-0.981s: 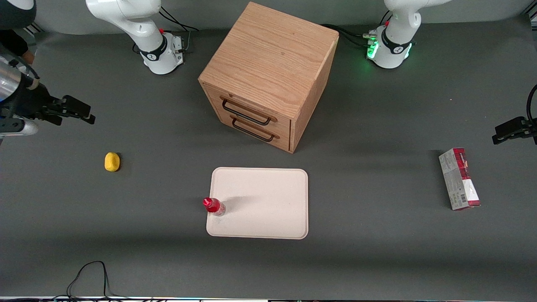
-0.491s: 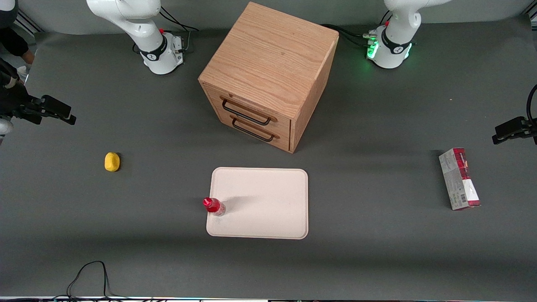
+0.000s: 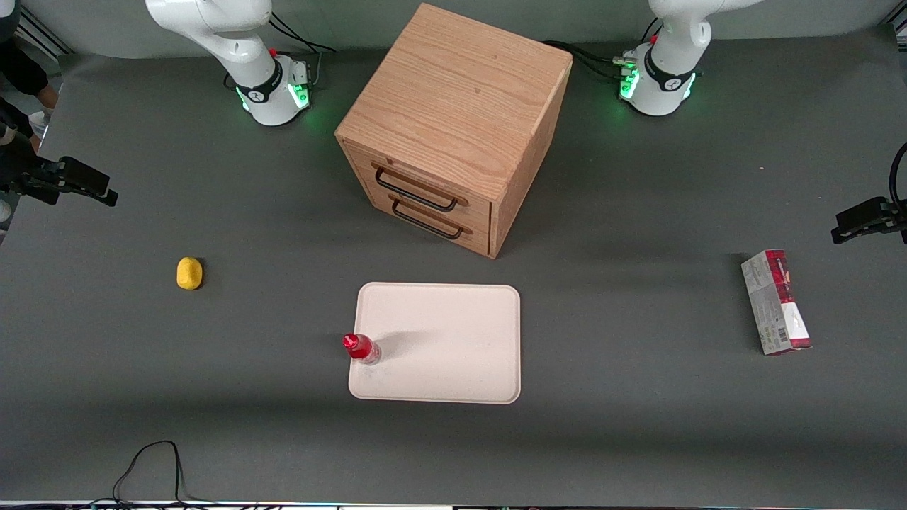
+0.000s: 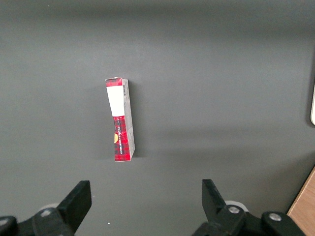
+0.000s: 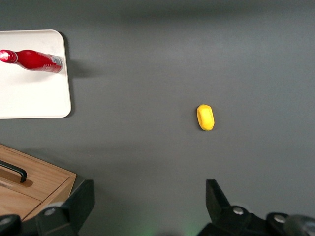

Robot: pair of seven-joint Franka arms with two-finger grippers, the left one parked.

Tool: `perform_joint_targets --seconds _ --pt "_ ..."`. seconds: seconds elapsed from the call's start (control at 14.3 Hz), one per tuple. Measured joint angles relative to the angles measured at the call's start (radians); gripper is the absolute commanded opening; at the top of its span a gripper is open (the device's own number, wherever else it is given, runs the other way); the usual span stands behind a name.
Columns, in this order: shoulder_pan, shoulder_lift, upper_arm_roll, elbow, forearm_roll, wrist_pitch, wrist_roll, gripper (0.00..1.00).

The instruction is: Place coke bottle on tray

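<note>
The coke bottle (image 3: 362, 348), a slim red one with a red cap and a clear base, stands upright on the tray (image 3: 453, 340) right at the edge on my working arm's side. Nothing else sits in that pale pinkish tray. Farther from the front camera is the wooden cabinet (image 3: 453, 127), both drawers closed. A yellow lump (image 3: 188, 273) lies out toward my end of the table. My gripper (image 3: 88, 185) hangs well apart from the bottle, fingers spread with nothing between them; it's pulled farther out toward the table's end than half a second ago.
</note>
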Motion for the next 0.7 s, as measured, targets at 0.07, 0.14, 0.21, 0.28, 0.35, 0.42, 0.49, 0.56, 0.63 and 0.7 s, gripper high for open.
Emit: perform_joint_targets --seconds 0.07,0.14,0.21,0.28,0.35,0.42,0.49,0.56,0.63,0.7 --pt "0.002 0.0 -0.002 0.0 -0.001 -0.001 -0.004 1.0" --pt "0.003 0.0 -0.003 0.0 -0.001 -0.006 -0.006 1.0" --pt "0.003 -0.001 -0.004 0.0 -0.001 -0.022 -0.007 1.0" --pt "0.003 -0.002 -0.005 0.0 -0.001 -0.035 -0.008 1.0" --pt "0.003 -0.004 -0.005 0.0 -0.002 -0.042 -0.009 1.0" --pt "0.004 -0.006 -0.006 0.0 -0.002 -0.045 -0.009 1.0" --pt "0.005 -0.01 -0.006 -0.001 -0.002 -0.046 -0.01 1.0" --pt "0.005 -0.014 -0.006 -0.002 -0.002 -0.047 -0.01 1.0" --pt "0.006 -0.016 -0.006 -0.003 -0.002 -0.048 -0.01 1.0" --pt "0.006 -0.017 -0.006 -0.004 -0.002 -0.048 -0.011 1.0"
